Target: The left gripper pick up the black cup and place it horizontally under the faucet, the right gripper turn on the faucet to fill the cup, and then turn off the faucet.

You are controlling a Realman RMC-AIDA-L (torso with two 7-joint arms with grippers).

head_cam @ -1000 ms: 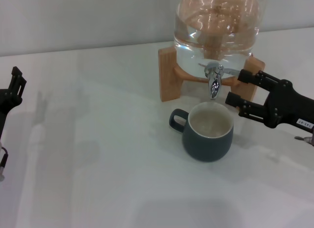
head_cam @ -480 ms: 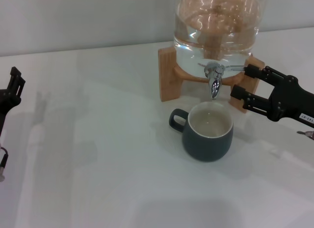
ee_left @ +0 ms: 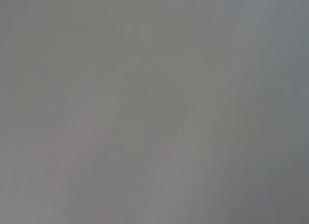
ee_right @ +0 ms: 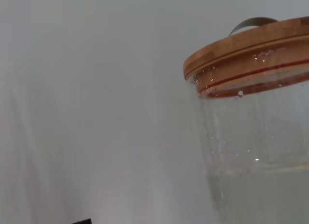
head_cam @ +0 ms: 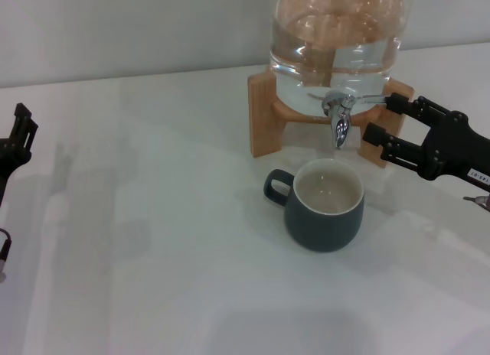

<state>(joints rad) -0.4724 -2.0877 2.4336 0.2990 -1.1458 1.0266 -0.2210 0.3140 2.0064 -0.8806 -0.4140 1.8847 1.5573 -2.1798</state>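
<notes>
The black cup (head_cam: 325,212) sits beneath the faucet (head_cam: 340,114) near the tabletop's (head_cam: 153,217) far edge. The right end effector (head_cam: 384,118), fingers apart, may slip off the lever; the left end effector (head_cam: 17,141) idles at the left edge.

- The right gripper (head_cam: 380,119) enters the head view from the right edge, body roughly level, prongs pointing toward the robot's left.
- Its jaws stand apart: one prong lies farther from the robot, the other nearer, with a clear gap between them.
- A small white label shows on its black body near the frame edge.
- The left gripper (head_cam: 18,137) sits at the far left edge, only partly in view and raised; the state of its jaws cannot be determined.
</notes>
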